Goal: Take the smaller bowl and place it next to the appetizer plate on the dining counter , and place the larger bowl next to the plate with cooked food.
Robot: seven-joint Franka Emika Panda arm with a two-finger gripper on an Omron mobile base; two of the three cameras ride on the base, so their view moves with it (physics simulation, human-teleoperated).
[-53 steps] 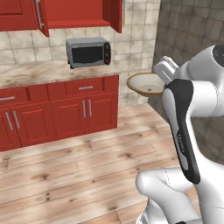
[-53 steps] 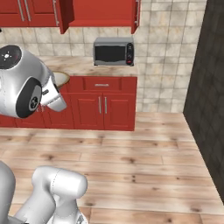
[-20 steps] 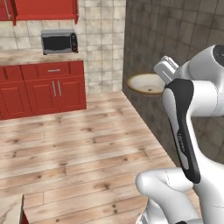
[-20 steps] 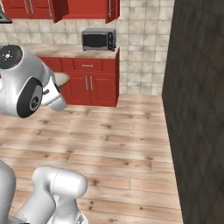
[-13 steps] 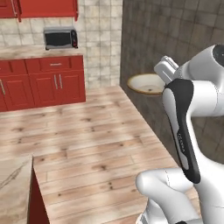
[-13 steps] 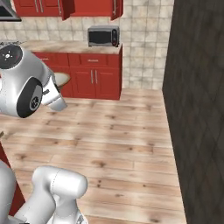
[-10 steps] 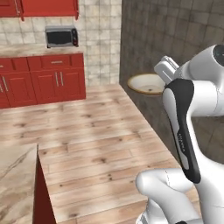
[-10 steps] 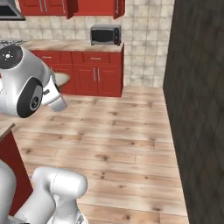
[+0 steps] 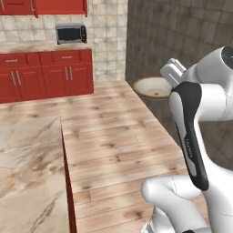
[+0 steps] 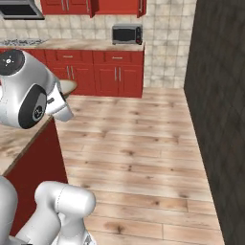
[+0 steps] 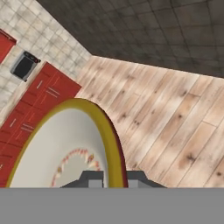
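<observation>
The smaller bowl (image 9: pixel 154 87) is shallow and beige with a darker rim, and it hangs in the air above the wooden floor. My gripper (image 9: pixel 168 84) is shut on its right rim. In the hand view the bowl (image 11: pixel 61 148) lies close below the camera, and its yellow-brown rim runs between the fingertips of the gripper (image 11: pixel 108 178). In the right base view a sliver of the bowl (image 10: pixel 68 86) peeks out behind the arm. The dining counter (image 9: pixel 27 173), marble-topped with a red base, stands at the lower left, and its corner (image 10: pixel 14 139) lies under the arm.
A wall counter with red cupboards (image 9: pixel 45 73) runs along the back and carries a microwave (image 9: pixel 70 33) (image 10: pixel 127 34). A dark stone wall (image 9: pixel 182 36) (image 10: pixel 220 119) stands close on the right. Wooden floor (image 10: pixel 134 143) lies open between them.
The whole picture has shifted, so the camera has moved. The dining counter has come into view at the lower left. The bowl stays in the shut gripper.
</observation>
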